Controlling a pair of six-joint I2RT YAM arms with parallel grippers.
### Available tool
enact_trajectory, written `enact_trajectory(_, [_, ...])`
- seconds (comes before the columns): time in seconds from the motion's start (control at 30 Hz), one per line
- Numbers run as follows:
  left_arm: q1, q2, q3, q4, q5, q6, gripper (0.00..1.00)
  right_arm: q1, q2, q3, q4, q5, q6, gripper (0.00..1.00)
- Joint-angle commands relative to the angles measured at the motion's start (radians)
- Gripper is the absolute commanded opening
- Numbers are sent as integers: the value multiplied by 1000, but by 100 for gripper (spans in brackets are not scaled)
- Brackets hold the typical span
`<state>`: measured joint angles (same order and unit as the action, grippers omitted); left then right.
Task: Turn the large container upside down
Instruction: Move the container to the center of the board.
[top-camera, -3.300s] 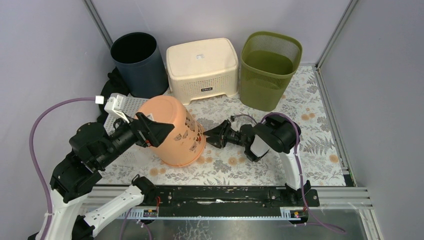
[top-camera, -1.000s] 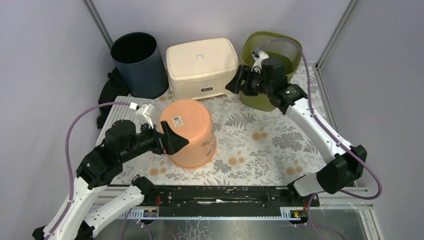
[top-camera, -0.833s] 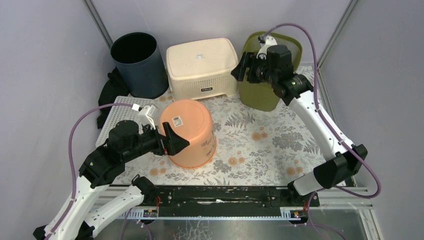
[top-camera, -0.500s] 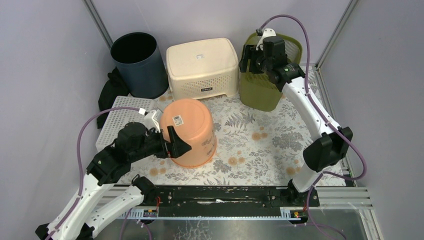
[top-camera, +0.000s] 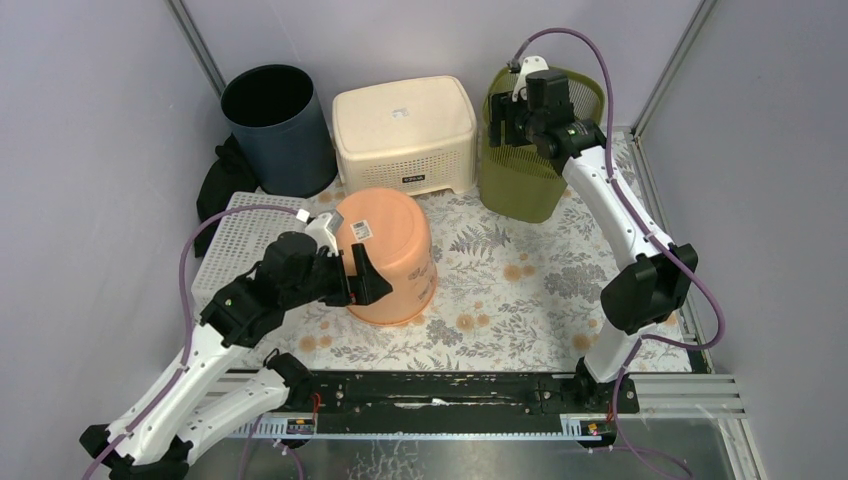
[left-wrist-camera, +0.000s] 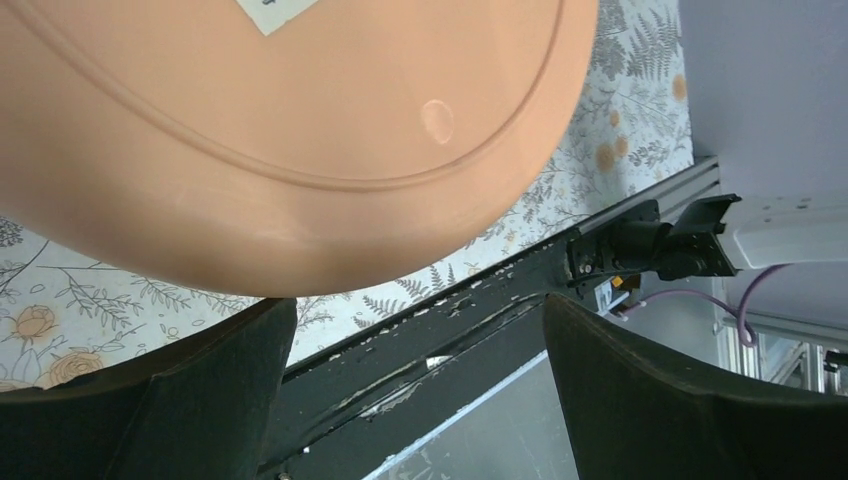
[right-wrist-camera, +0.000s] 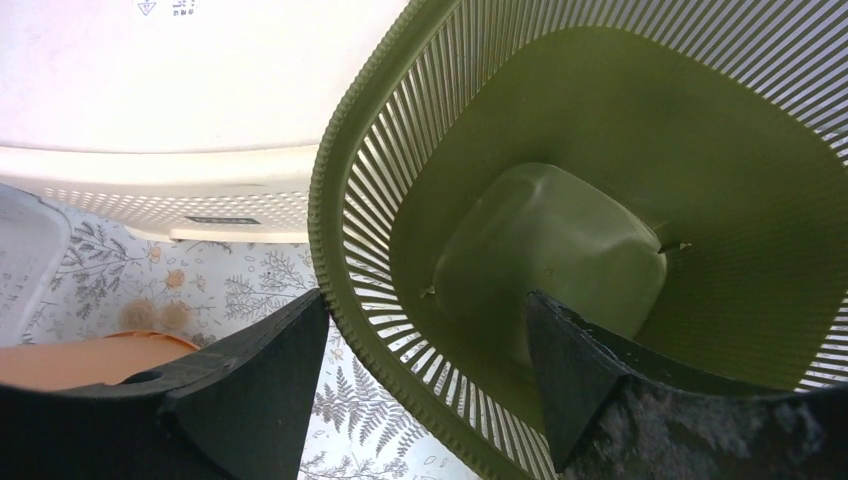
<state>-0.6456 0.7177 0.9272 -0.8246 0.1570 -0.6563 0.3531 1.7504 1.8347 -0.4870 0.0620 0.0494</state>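
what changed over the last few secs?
Orange basket went from tilted to mouth-down on the table. Right gripper left it, swung to the green basket, open jaws astride its rim. Left gripper open beside the orange basket. Dark bin, cream basket, green basket unmoved.

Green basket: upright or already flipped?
Upright. The green basket has its open mouth facing up, and the right wrist view looks down to its bare floor. The right gripper straddles its rim, jaws open.

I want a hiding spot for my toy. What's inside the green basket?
Nothing but its own bare floor and slatted walls shows inside the green basket. One of the right gripper's jaws reaches in over the near rim and covers part of that side.
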Motion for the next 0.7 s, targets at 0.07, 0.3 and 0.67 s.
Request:
enact_trajectory(0.07, [-2, 40, -18, 61, -111, 26, 100, -6, 4, 35, -30, 12, -64, 77])
enact_trajectory(0.3, [9, 70, -37, 73, -181, 25, 100, -9, 3, 35, -56, 20, -76, 77])
enact_trajectory(0.67, [62, 160, -36, 200, -147, 37, 100, -15, 15, 55, -115, 65, -70, 66])
